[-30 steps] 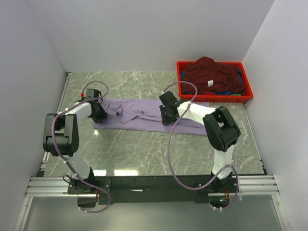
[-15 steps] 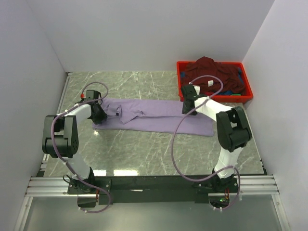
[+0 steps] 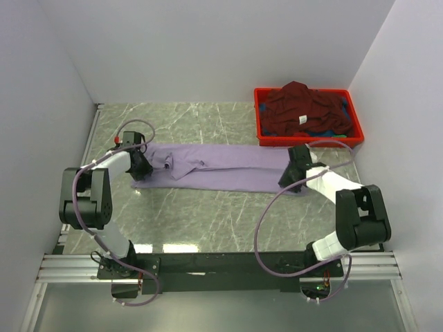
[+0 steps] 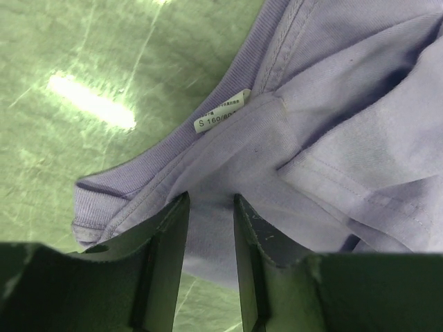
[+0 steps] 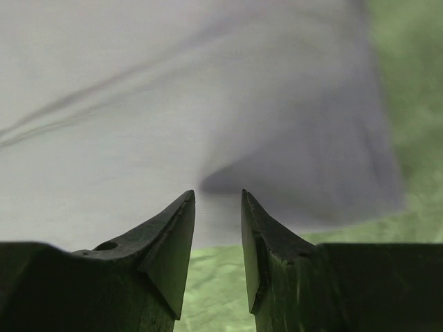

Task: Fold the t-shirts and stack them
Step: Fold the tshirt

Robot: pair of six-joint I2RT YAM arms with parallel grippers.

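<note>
**Surroundings.** Green marbled bench [image 3: 208, 214], closed in by white walls [image 3: 208, 48] on three sides, with a metal rail [image 3: 221, 266] along the near edge. A lilac cable [image 3: 257, 228] loops from each arm. A red crate [image 3: 311, 141] stands at the far right corner, near the lavender shirt's right end but apart from it. The right arm lies across the bench just in front of the crate.

**Item 1.** Lavender t-shirt [image 3: 228, 166], stretched left to right across the middle of the bench, collar end to the left.

**Item 2.** Maroon t-shirt [image 3: 297, 104], heaped in the crate. Bits of blue [image 3: 324, 130] and green [image 3: 339, 136] cloth show beneath it.

**Writing.**
- Lavender shirt: neck tag [image 4: 221, 111] reads "S 160/80"; the rest is hidden in a fold.
- Maroon shirt: small white label [image 3: 302, 120], too small to read.

**Left claw** [image 4: 208, 204]. At the collar end, jaws narrow. Lavender cloth fills the gap between them, but whether it is pinched cannot be told.

**Right claw** [image 5: 218, 197]. At the shirt's right edge, jaws narrowly apart. Nothing is clamped, and bare bench shows through the gap.
</note>
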